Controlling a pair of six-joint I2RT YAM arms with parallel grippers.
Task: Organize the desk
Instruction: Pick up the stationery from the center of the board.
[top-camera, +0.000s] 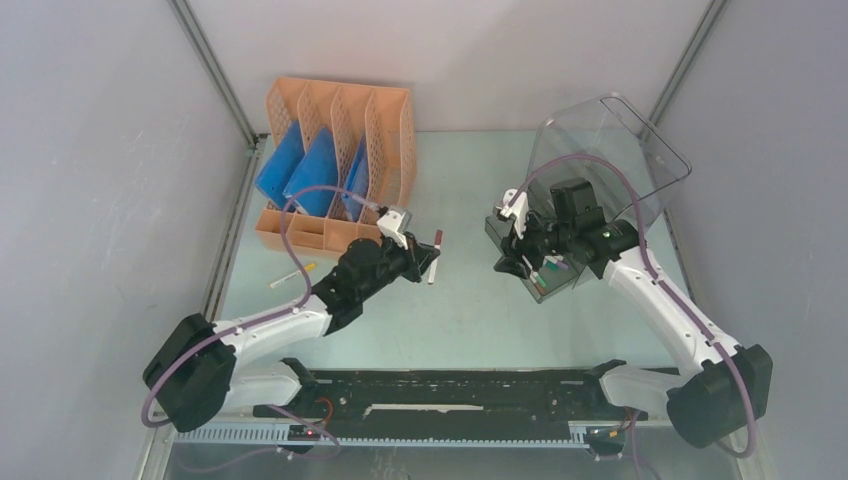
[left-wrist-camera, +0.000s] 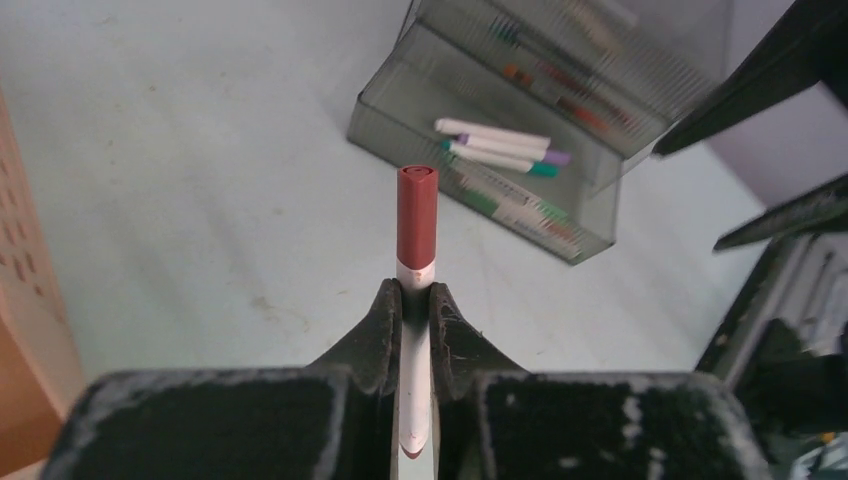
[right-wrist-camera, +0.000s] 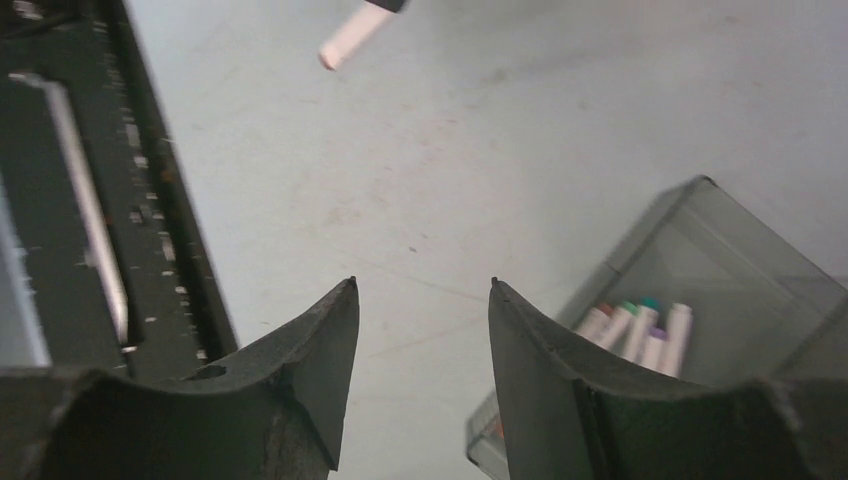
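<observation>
Clock set from the arms' side: 12 is the far wall, 6 the arm bases.

- Worktop (top-camera: 470, 310): pale mint green, fills the floor of the grey-walled cell, with a black rail along its 6 o'clock edge.
- Left gripper (left-wrist-camera: 415, 295): sits just left of centre and points toward 3 o'clock. It is pinching a red-capped marker (left-wrist-camera: 416, 225) by its white barrel. The dark red cap sticks out past the fingertips and the tail end shows between the jaws behind. The marker is held off the surface.
- Right gripper (right-wrist-camera: 422, 290): at about 2 o'clock from centre, jaws spread, nothing between them. Bare worktop shows through the gap. It hangs just beside the open drawer (right-wrist-camera: 720, 260).
- Clear drawer box (top-camera: 610, 150): at 2 o'clock, tipped back toward the corner. Its smoky drawer is pulled out toward centre.
- Several white markers (left-wrist-camera: 495, 145) lie side by side in the drawer, with green and purple caps among them.
- Orange file rack (top-camera: 340, 120): at 11 o'clock, upright, with blue folders (top-camera: 300, 165) leaning in its slots.
- Loose white pen (top-camera: 290, 277): lies flat at 9 o'clock, near the left arm's forearm and just in front of the rack. Its far end looks yellowish.
</observation>
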